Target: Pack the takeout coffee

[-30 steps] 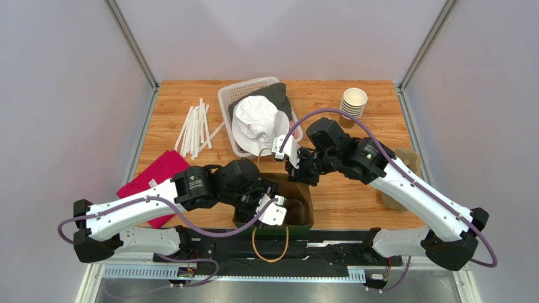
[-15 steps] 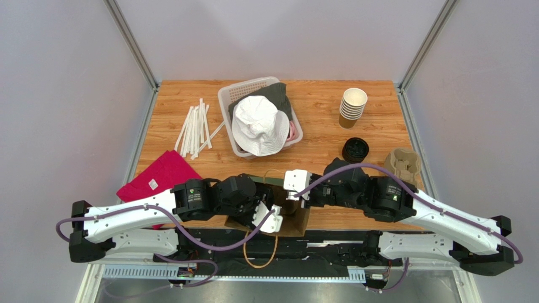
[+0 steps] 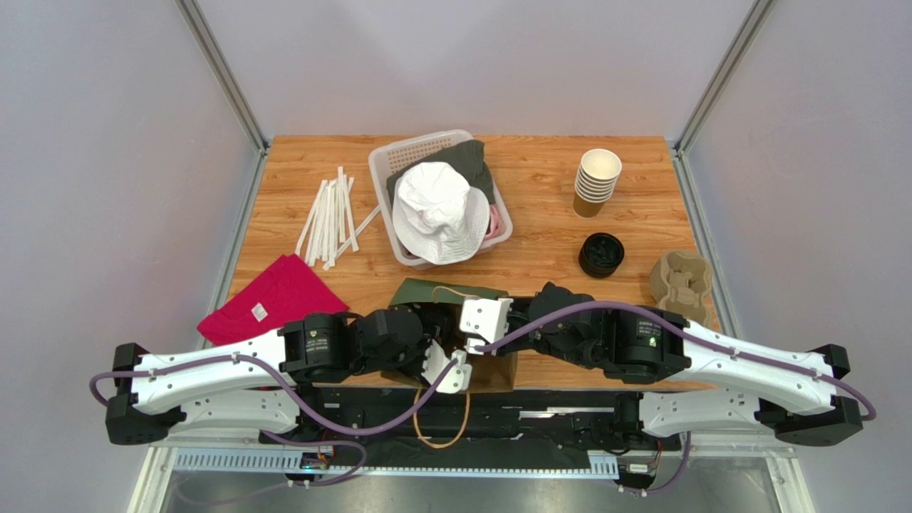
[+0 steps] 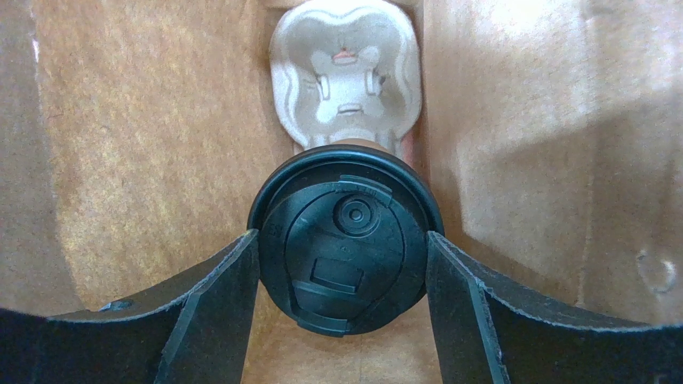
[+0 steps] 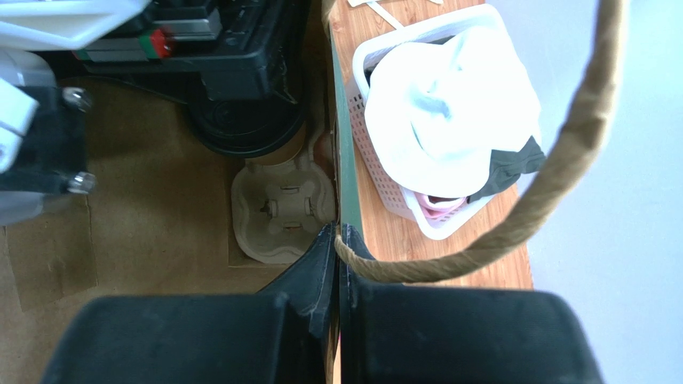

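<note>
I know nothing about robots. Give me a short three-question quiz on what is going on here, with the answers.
1. True or false: the takeout coffee sits between the fingers of the left end effector, inside the paper bag.
2. What does the right end effector pinch? A: the bag's edge. B: the white hat. C: a straw.
3. Fill in: on the bag's floor, just beyond the cup, lies a moulded pulp cup ____.

Key: 1 true; 2 A; 3 carrier.
</note>
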Action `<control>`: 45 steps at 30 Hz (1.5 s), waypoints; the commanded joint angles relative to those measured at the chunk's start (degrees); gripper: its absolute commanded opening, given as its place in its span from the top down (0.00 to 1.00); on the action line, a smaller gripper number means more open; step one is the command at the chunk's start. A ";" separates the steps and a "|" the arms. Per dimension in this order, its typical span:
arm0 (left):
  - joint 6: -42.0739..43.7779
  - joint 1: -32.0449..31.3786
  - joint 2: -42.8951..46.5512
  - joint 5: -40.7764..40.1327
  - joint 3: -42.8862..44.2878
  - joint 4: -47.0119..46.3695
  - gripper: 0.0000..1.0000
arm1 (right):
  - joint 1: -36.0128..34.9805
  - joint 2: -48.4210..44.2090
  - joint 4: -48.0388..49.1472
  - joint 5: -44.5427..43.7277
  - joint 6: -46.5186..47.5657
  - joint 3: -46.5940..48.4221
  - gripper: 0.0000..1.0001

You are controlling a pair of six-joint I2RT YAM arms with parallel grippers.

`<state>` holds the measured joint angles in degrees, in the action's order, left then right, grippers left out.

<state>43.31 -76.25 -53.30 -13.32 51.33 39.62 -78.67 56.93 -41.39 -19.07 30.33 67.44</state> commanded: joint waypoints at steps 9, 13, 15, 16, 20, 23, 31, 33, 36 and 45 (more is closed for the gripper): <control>0.99 -0.92 -1.81 -5.93 5.10 6.70 0.79 | -0.95 2.05 0.16 -4.66 1.14 4.28 1.00; 1.69 -1.45 -2.86 -7.59 2.73 6.97 0.81 | -1.65 2.14 0.25 -5.63 1.58 4.54 1.00; 1.25 -1.45 -3.30 -7.77 1.93 6.97 0.82 | -2.01 2.05 0.87 -6.24 2.02 4.46 1.00; 0.64 -1.36 -3.91 -7.68 1.76 7.05 0.82 | -2.53 2.05 0.96 -6.33 2.71 4.19 1.00; -0.07 -1.45 -4.36 -8.03 1.14 6.00 0.83 | -3.24 1.79 0.96 -5.72 2.64 4.02 1.00; 0.63 -1.45 -4.01 -8.82 0.70 4.42 0.84 | -3.50 1.35 0.17 -3.52 1.76 3.66 1.00; 2.30 -1.45 -3.74 -9.53 -1.05 1.17 0.87 | -3.42 1.35 -0.97 -1.32 0.08 4.45 1.00; 2.22 -1.36 -3.48 -9.01 -1.76 0.73 0.88 | -3.42 1.26 -0.89 -1.23 -0.27 4.45 1.00; 2.22 -1.45 -3.65 -8.13 -2.72 0.55 0.89 | -3.42 1.08 -1.06 -0.36 -0.88 4.63 1.00; 1.43 1.27 -4.62 -4.79 -3.69 0.38 0.91 | -1.23 0.82 -3.52 5.96 -3.43 5.42 1.00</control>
<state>44.49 -76.62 -57.82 -20.16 47.90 41.67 -81.19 59.37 -45.10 -17.78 29.34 69.73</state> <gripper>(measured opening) 0.767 0.009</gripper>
